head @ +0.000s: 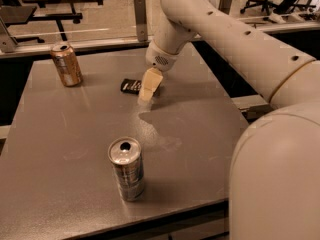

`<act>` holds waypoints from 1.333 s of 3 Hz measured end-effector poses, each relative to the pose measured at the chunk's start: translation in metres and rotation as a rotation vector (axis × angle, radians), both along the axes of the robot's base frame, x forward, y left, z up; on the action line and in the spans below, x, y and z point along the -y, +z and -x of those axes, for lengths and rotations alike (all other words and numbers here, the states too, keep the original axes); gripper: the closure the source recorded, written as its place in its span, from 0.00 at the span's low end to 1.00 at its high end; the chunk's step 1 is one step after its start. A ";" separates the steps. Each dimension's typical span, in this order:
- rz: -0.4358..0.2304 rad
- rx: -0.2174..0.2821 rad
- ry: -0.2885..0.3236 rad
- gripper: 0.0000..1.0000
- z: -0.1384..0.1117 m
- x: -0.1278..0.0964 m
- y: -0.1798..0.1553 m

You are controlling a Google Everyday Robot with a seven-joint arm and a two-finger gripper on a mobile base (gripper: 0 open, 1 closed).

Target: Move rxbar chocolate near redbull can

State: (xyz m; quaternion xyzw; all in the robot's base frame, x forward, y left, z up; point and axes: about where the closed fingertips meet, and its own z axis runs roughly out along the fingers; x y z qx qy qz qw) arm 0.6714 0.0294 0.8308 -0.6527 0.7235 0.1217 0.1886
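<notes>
The rxbar chocolate (131, 86), a flat black bar with white lettering, lies on the grey table (60, 134) toward the back middle. My gripper (146, 93), with cream-coloured fingers pointing down, is right over the bar's right end and hides part of it. The redbull can (126, 168), slim and silver with a shiny top, stands upright near the table's front edge, well in front of the bar.
A gold-orange can (66, 64) stands upright at the table's back left corner. My large white arm (240, 39) reaches in from the right and fills the right side. Other tables and a chair stand beyond a rail at the back.
</notes>
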 end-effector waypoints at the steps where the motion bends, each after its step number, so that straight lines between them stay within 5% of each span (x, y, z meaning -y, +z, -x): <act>1: 0.018 -0.017 0.010 0.25 0.003 -0.003 -0.006; 4: 0.019 -0.030 0.025 1.00 0.010 -0.002 0.006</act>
